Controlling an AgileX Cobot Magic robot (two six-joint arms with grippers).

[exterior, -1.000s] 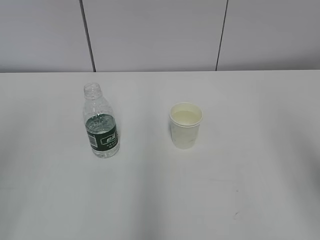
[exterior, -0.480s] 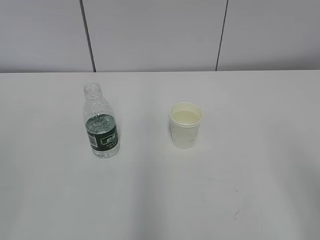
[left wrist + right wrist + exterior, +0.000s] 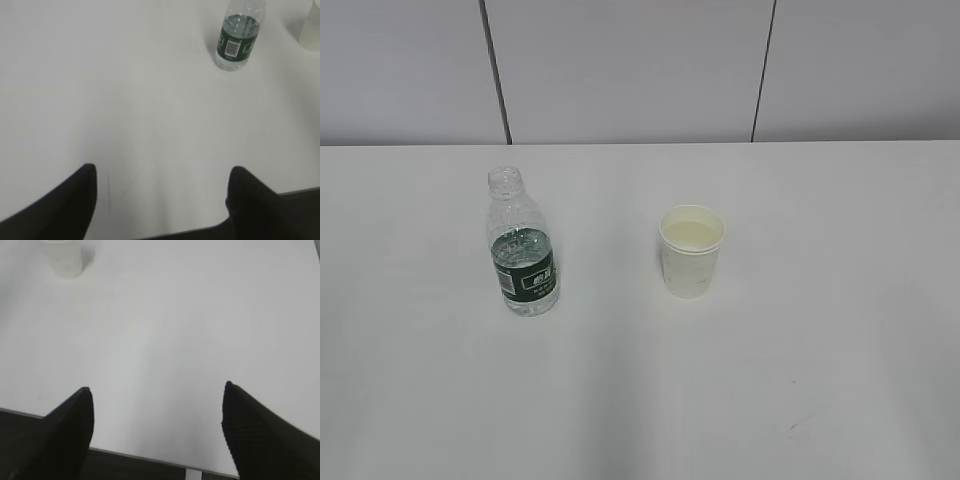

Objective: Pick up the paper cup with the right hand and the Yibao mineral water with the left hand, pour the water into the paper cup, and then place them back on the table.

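The Yibao mineral water bottle point(image 3: 523, 247) stands upright and capless on the white table point(image 3: 640, 400), left of centre; its water level reaches about the top of the green label. The paper cup point(image 3: 692, 250) stands upright to its right. Neither arm shows in the exterior view. In the left wrist view my left gripper point(image 3: 161, 172) is open and empty over the table's near edge, far from the bottle point(image 3: 238, 35); the cup's edge point(image 3: 311, 27) shows at top right. My right gripper point(image 3: 157, 390) is open and empty, with the cup point(image 3: 65, 257) far off at top left.
A grey panelled wall point(image 3: 640, 70) runs behind the table. The table's near edge point(image 3: 150, 457) shows below the right gripper, and also below the left one point(image 3: 280, 192). A faint dark scuff point(image 3: 790, 430) marks the tabletop at the front right.
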